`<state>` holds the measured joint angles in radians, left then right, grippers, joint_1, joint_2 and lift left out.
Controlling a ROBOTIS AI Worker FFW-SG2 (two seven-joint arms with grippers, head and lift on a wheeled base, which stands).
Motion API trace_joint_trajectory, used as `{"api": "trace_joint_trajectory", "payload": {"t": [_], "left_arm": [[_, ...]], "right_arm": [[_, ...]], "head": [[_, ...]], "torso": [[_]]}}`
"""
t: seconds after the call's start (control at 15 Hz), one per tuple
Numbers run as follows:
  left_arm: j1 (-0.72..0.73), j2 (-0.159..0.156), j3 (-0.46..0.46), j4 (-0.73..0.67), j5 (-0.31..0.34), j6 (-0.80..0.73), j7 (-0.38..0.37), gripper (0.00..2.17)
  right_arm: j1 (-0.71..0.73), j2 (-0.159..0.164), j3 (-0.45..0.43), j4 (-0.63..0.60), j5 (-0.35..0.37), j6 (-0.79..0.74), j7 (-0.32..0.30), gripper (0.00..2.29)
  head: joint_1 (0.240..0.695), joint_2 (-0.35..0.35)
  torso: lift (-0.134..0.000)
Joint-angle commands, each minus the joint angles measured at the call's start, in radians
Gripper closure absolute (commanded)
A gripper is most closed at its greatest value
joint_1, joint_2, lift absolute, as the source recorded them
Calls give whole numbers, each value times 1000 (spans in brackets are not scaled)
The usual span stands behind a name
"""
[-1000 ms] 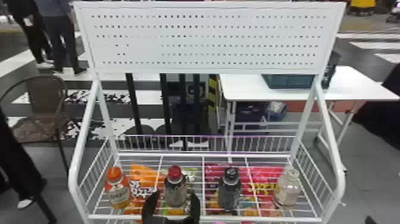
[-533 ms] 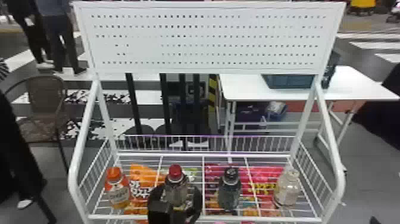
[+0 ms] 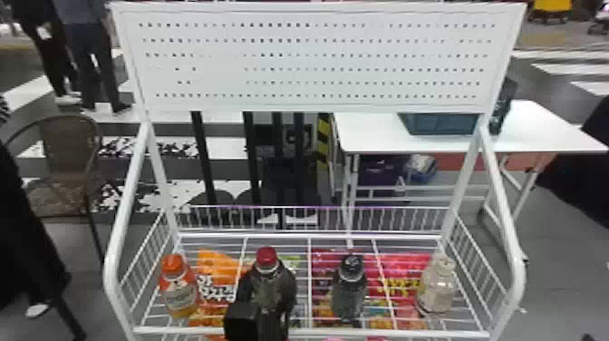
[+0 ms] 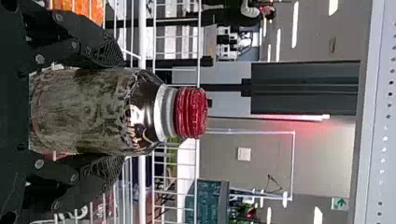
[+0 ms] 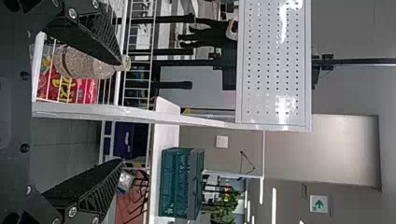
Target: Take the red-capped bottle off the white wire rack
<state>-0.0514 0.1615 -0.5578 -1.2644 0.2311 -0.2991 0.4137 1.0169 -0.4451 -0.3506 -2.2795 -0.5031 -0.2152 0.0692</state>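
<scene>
In the head view my left gripper (image 3: 268, 290) is at the front of the white wire rack (image 3: 310, 332), around the red-capped bottle (image 3: 267, 259). The left wrist view has the same gripper (image 4: 112, 111) shut on the dark body of the red-capped bottle (image 4: 191, 113), a finger pressed to either side below the shoulder. Whether the bottle's base touches the rack is hidden. My right gripper (image 5: 120, 113) stands open beside the rack's right side, nothing held between its fingers.
An orange-capped bottle (image 3: 176, 290) stands left of the gripped one; a black-capped bottle (image 3: 350, 290) and a pale bottle (image 3: 436, 285) stand to the right. Snack bags (image 3: 401, 272) lie beneath the wires. A perforated panel (image 3: 317, 59) rises above the rack.
My left gripper's fingers, spread wide around the bottle earlier, have drawn in and shut on it. The red cap is slightly higher in the head view.
</scene>
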Motion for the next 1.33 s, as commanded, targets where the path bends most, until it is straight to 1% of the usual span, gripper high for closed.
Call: {"api": "trace_joint_trajectory", "payload": {"t": [0.0, 0.13, 0.2, 0.27, 0.33, 0.4, 0.47, 0.53, 0.6, 0.67, 0.8, 0.87, 1.0, 1.13, 1.27], "left_arm": [[38, 12, 4, -66, -1, -2, 4, 1885], [93, 27, 19, -167, -4, 7, 7, 1885], [133, 41, 38, -248, -6, 31, 7, 1885], [176, 55, 59, -342, -9, 96, 8, 1885], [209, 75, 70, -443, -12, 213, 13, 1885], [237, 102, 91, -540, -21, 314, 22, 1885], [285, 124, 130, -639, -21, 375, 22, 1885], [324, 131, 168, -717, -21, 409, 14, 1885], [380, 141, 226, -803, -23, 446, 4, 1885], [424, 144, 272, -874, -24, 470, -3, 1885], [501, 147, 352, -972, -24, 473, -15, 1885], [535, 147, 386, -1015, -26, 473, -21, 1885], [582, 147, 434, -1069, -30, 476, -44, 1885], [619, 144, 466, -1113, -55, 532, -70, 1885], [645, 144, 489, -1130, -53, 532, -85, 1885]], "right_arm": [[-1, 5, 1, 0, 0, 0, 1, 144], [-4, 5, 4, 0, 0, 0, 3, 144], [-6, 5, 7, 0, 0, 0, 3, 144], [-9, 5, 10, -1, 0, 0, 3, 144], [-9, 3, 12, -1, 0, 0, 3, 144], [-11, 0, 12, -1, 0, 0, 1, 144], [-12, -1, 13, -1, 0, 0, 1, 144], [-15, -3, 15, -1, 2, 3, 1, 144], [-17, -6, 16, -1, 2, 3, 1, 144], [-17, -7, 18, -1, 2, 6, 1, 144], [-21, -9, 21, -1, 2, 12, 1, 144], [-29, -15, 30, -1, 3, 15, 1, 144], [-34, -15, 32, -1, 5, 18, 0, 144], [-41, -15, 32, -1, 6, 24, -2, 144], [-52, -15, 33, 0, 6, 46, -3, 144]], "head": [[499, 0], [499, 0], [499, 0], [499, 0], [499, 0], [499, 0], [499, 0], [499, 0], [499, 0], [499, 0], [499, 0], [499, 0], [499, 0], [499, 0], [499, 0]], "torso": [[0], [0], [0], [0], [0], [0], [0], [0], [0], [0], [0], [0], [0], [0], [0]]}}
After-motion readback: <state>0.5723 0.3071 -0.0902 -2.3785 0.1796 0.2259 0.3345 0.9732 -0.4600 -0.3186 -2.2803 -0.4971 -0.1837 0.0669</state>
